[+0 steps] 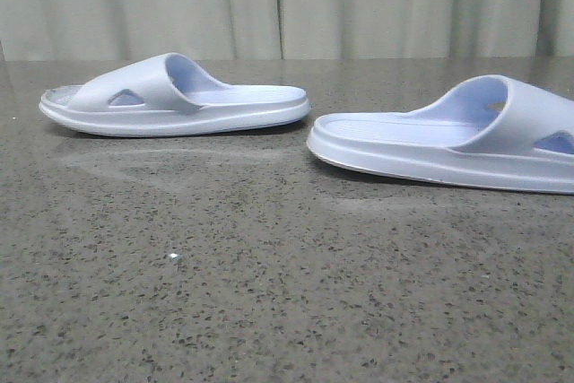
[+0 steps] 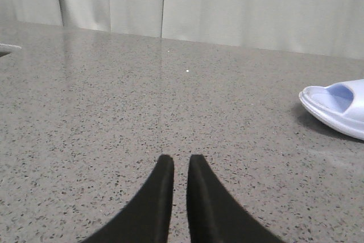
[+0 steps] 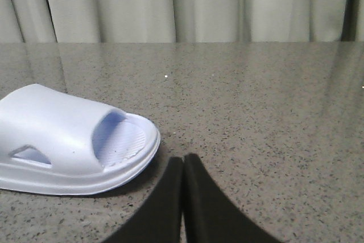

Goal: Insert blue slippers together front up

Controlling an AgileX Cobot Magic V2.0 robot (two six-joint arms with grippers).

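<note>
In the front view you see both blue slippers lying soles down on the speckled grey stone table, well apart from each other. The left slipper occupies the upper left of the frame, strap toward the left edge, heel pointing to the centre. The right slipper sits at the right, cut by the frame edge, heel also toward the centre. No arm appears in this view.

The left wrist view shows the left gripper low over bare table, its black fingers nearly together with a narrow gap, holding nothing. Only one slipper's end shows, at that frame's right edge.

The right wrist view shows the right gripper with fingers pressed together, empty. One slipper lies just beside the fingertips; whether they touch, you cannot tell. Pale curtains hang behind the table.
</note>
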